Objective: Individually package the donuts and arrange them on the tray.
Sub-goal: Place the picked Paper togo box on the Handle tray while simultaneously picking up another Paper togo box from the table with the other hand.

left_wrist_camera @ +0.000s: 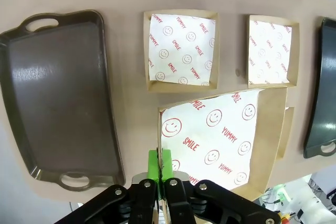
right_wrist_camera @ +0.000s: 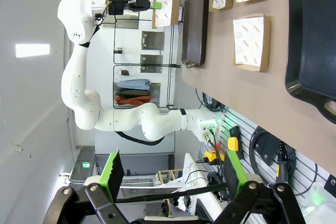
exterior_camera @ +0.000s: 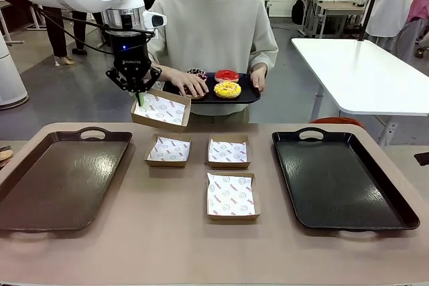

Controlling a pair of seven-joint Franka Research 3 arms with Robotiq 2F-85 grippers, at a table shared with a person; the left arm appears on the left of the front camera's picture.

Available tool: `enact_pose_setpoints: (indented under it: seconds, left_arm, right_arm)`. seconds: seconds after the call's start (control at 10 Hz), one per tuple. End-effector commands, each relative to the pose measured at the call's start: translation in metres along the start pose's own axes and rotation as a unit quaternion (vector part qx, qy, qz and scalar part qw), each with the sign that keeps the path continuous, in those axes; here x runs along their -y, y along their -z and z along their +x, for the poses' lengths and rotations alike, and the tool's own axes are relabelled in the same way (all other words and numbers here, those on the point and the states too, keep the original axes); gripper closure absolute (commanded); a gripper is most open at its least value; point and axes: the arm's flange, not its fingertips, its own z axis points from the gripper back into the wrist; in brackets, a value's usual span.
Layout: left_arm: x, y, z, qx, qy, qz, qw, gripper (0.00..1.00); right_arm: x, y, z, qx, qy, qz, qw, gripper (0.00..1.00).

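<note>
Tan tabletop (exterior_camera: pixel 167 246): brown handled plastic tray (exterior_camera: pixel 60 172) on my left, black handled plastic tray (exterior_camera: pixel 342 179) on my right, both floors bare. Three shallow cardboard boxes (exterior_camera: pixel 230 195) sit between them. My left claw (exterior_camera: pixel 139 95) pinches one rim of a fourth cardboard box (exterior_camera: pixel 161 110), held tilted above the table. Its white liner reads "SMILE" and "YUMMY" in red. My right claw (right_wrist_camera: pixel 172 170) is spread, off beside the table. Glossy red donut (exterior_camera: pixel 226 75), yellow sprinkled donut (exterior_camera: pixel 227 89) and dark sprinkled donut (exterior_camera: pixel 196 73) ride a small black tray (exterior_camera: pixel 251 93) in the person's hands beyond the far edge.
</note>
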Motion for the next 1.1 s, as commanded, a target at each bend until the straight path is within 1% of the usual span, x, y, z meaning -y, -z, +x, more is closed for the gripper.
enact_pose_setpoints:
  seconds: [0.0,1.0]
  left_arm:
    - [-0.0039,0.0009,-0.0077,0.002,-0.007,0.002,1.0,1.0]
    - [-0.0039,0.0009,-0.0077,0.002,-0.007,0.002,1.0,1.0]
  right_arm:
    - [-0.0008,0.0001,-0.0006,-0.003,-0.002,0.006,1.0,0.0]
    - [-0.0008,0.0001,-0.0006,-0.003,-0.002,0.006,1.0,0.0]
